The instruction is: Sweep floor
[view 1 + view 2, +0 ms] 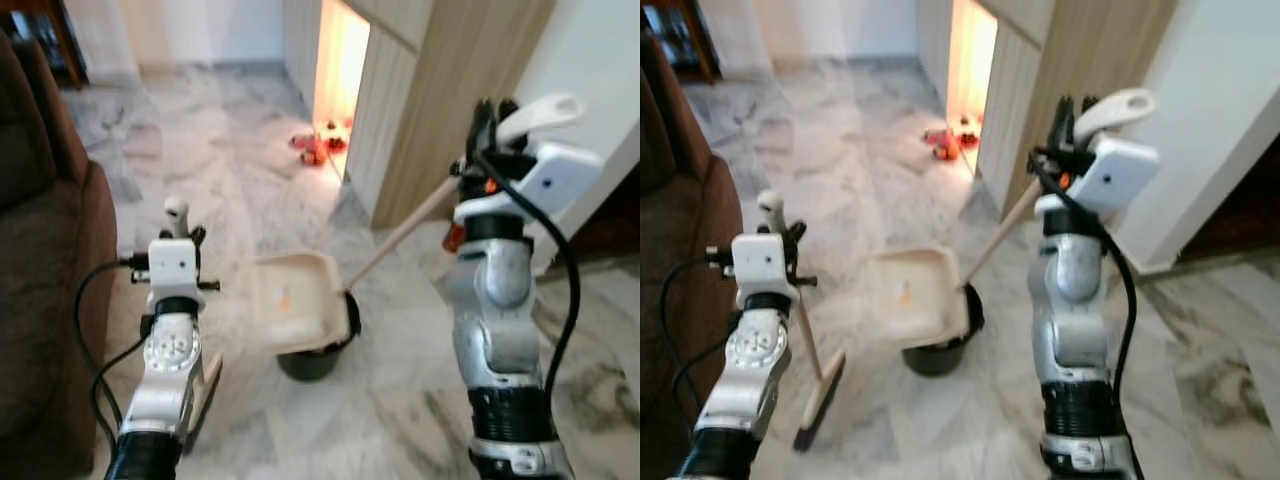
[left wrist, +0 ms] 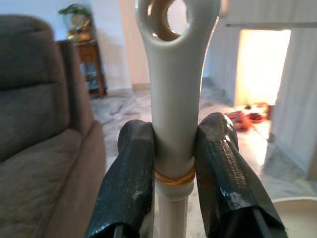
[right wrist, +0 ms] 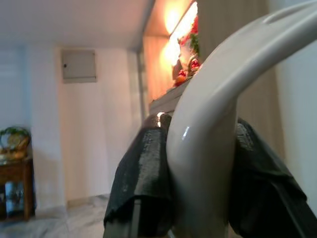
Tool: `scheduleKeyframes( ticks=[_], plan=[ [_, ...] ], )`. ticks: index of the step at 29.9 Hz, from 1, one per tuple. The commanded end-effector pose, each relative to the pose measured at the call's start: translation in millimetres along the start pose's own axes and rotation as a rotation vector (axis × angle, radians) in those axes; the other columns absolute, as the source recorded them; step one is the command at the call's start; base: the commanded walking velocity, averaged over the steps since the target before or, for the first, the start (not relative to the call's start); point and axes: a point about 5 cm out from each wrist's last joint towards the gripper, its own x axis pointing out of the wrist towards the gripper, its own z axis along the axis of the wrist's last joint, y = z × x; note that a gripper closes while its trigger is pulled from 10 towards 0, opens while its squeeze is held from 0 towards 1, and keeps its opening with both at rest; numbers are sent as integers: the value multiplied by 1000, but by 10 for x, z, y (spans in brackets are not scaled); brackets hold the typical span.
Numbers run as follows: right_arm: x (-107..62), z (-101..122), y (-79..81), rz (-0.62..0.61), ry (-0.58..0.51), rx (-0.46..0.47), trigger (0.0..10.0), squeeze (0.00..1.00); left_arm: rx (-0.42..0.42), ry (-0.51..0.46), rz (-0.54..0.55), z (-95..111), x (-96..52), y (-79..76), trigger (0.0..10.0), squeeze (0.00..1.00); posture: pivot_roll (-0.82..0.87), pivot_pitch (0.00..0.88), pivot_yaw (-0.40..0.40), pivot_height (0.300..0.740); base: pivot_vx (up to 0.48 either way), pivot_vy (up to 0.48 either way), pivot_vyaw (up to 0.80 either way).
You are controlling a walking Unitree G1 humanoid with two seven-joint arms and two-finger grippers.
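Observation:
My left gripper (image 2: 173,144) is shut on the cream broom handle (image 2: 173,74) just below its hanging loop, low on the left beside the sofa. The broom stands nearly upright, and its head (image 1: 820,395) rests on the marble floor. My right gripper (image 1: 490,125) is raised on the right, shut on the curved top of the dustpan's long handle (image 3: 223,89). The cream dustpan (image 1: 290,300) hangs tilted over a black bin (image 1: 318,360) in the middle of the floor. A small orange scrap (image 1: 285,297) lies on the pan.
A brown sofa (image 1: 40,250) fills the left side, close to my left arm. A wood-panelled wall (image 1: 450,90) stands behind the dustpan handle, beside a lit opening with red and orange items (image 1: 320,145) on the floor. Marble floor (image 1: 230,150) stretches ahead.

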Motion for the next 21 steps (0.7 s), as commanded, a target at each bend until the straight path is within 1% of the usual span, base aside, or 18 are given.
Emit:
scheduleKeyframes(
  ticks=[1, 21],
  plan=[
    [51, 167, 6, -12, -80, 33, 10000, 0, -4, -52, -11, 111, 26, -49, 10000, 0, 57, 5, -81, 740, 270, 0, 0],
    [56, 185, -4, -21, -90, 33, 10000, 0, -3, -53, -11, 116, 27, -50, 10000, 0, 57, 9, -81, 740, 274, 0, 0]
  ],
)
